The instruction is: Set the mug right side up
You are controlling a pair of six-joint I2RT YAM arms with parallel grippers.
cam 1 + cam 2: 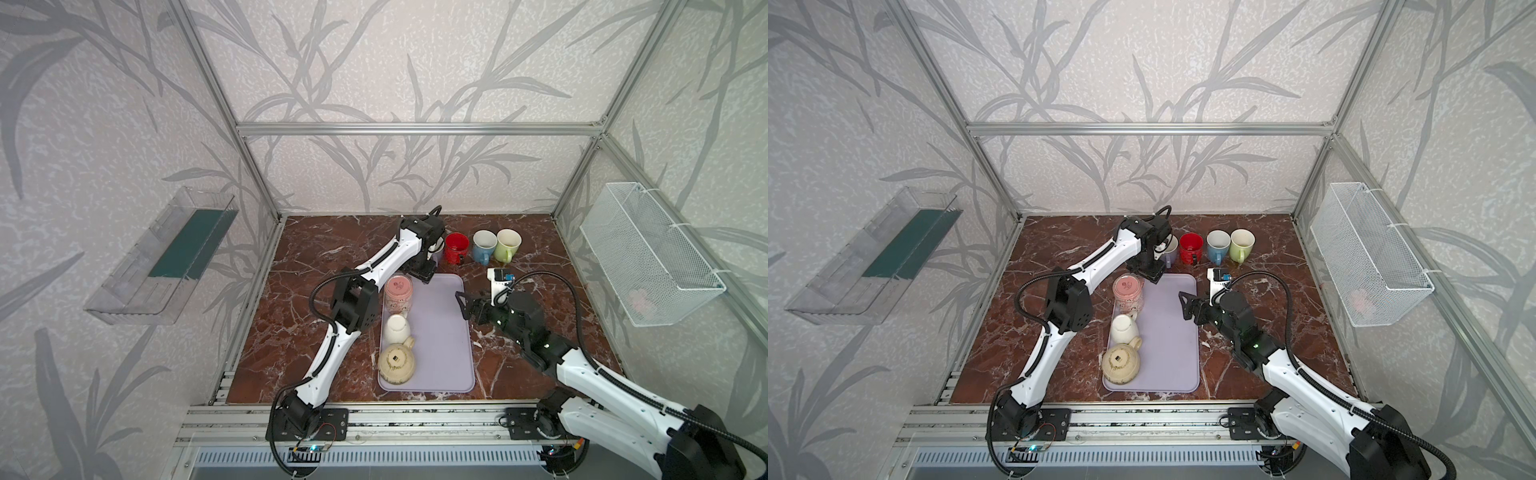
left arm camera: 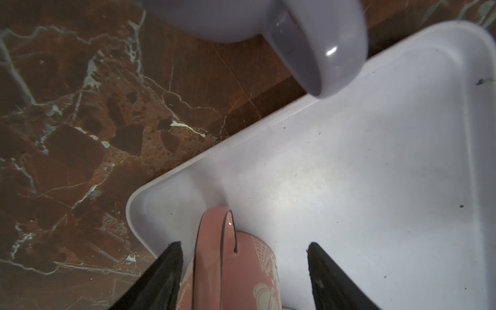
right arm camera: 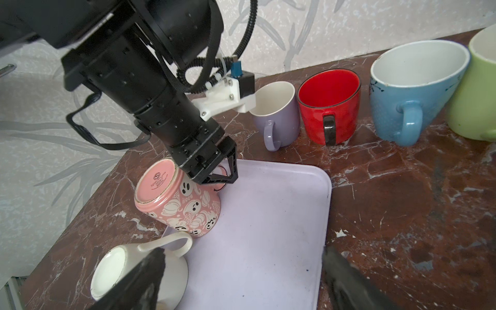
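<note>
- Nearest me on the tray [image 1: 440, 332], the beige mug [image 1: 396, 364] and the white mug [image 1: 397, 328] behind it stand base up. I touch neither.
- My right gripper [image 1: 462, 306] hovers over the tray's right edge, jaws wide apart and empty.
- In the tray's far left corner stands the pink mug [image 1: 398, 293], which I take as the one in hand. It is base up with its rim on the tray, not yet turned.
- It is glossy pink with white ghost figures and a printed mark on its base. Its looped handle [image 2: 214, 233] points toward the tray's far edge.
- My left gripper [image 2: 243, 245] is down at that handle, jaws apart with one finger on each side. Neither seems to press it, so I grip nothing.
- What is left, as I judge it: close, lift, flip, set down.
- Beyond the tray, the purple mug [image 3: 276, 115], red mug [image 3: 328, 104], blue mug [image 3: 413, 88] and green mug [image 3: 477, 88] stand upright in a row on the table [image 1: 311, 249]. Those look done.
</note>
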